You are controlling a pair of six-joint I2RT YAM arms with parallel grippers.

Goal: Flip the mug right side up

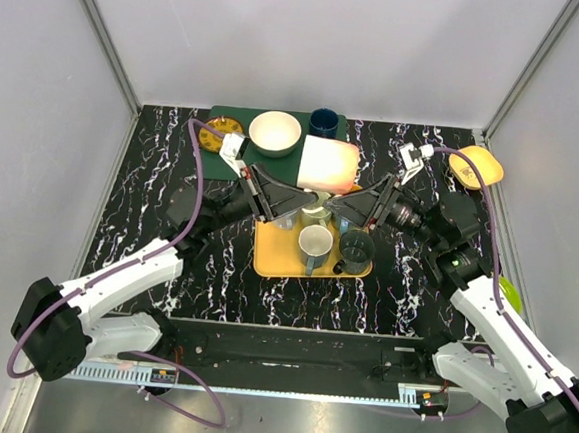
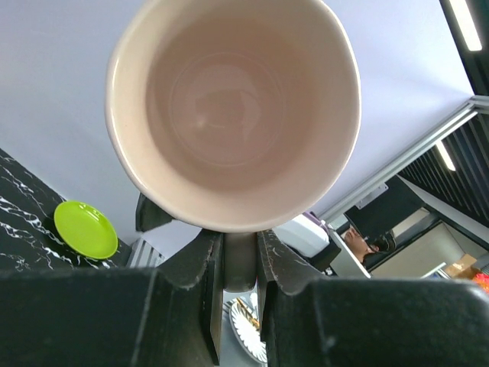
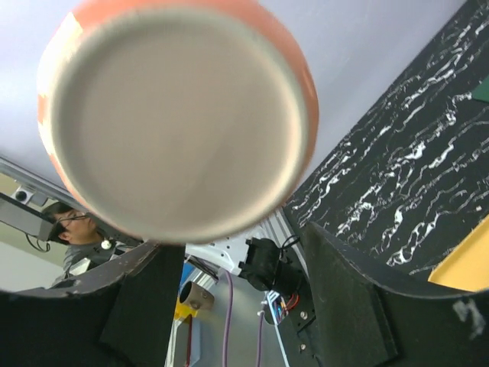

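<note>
Left hand [image 2: 239, 264] pinching mug [image 2: 233, 107] by handle, aloft

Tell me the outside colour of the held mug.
Orange blending into cream, with a pale base, on the mug; best in the right wrist view.

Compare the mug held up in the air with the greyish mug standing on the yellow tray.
The held mug lies on its side in the air, its handle clamped in the left gripper; the greyish mug stands upright on the yellow tray. The held mug is orange and cream outside; the other mug is greyish. Both are pale inside.
</note>
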